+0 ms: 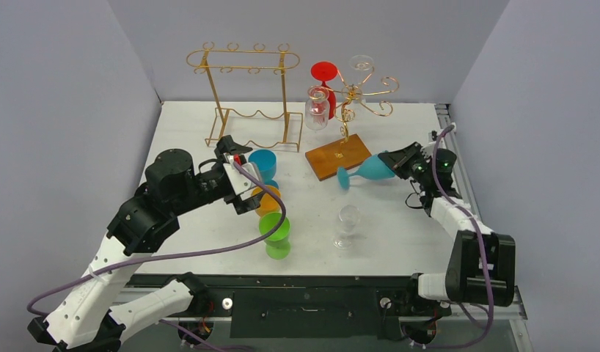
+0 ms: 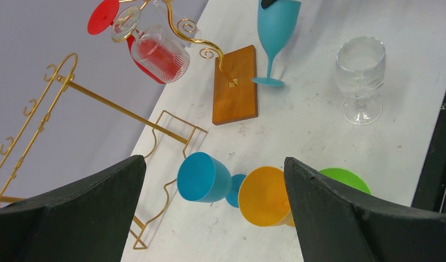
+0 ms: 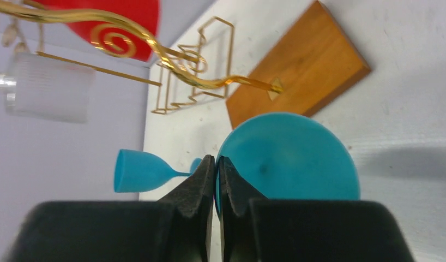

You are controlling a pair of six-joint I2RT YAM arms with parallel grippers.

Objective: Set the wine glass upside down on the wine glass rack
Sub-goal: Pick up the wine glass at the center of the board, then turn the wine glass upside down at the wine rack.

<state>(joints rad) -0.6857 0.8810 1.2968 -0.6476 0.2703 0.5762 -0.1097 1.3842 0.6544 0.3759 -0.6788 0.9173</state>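
My right gripper [image 1: 394, 163] is shut on the rim of a blue wine glass [image 1: 370, 170]. In the right wrist view one finger is inside the bowl [image 3: 289, 158] and the other outside, at the gripper [image 3: 216, 159]. The glass leans, with its foot low beside the wooden base [image 1: 338, 155] of the gold spiral wine glass rack [image 1: 350, 94]. A red glass [image 1: 325, 77] and a clear glass [image 1: 317, 108] hang upside down on that rack. My left gripper [image 1: 242, 176] stands wide open above the glasses on the left, holding nothing [image 2: 214, 161].
A blue glass [image 1: 262, 163], an orange glass [image 1: 268, 199] and a green glass [image 1: 275, 233] stand in a row under the left arm. A clear glass [image 1: 348, 224] stands upright near the front centre. A tall gold frame rack [image 1: 246, 95] stands at the back left.
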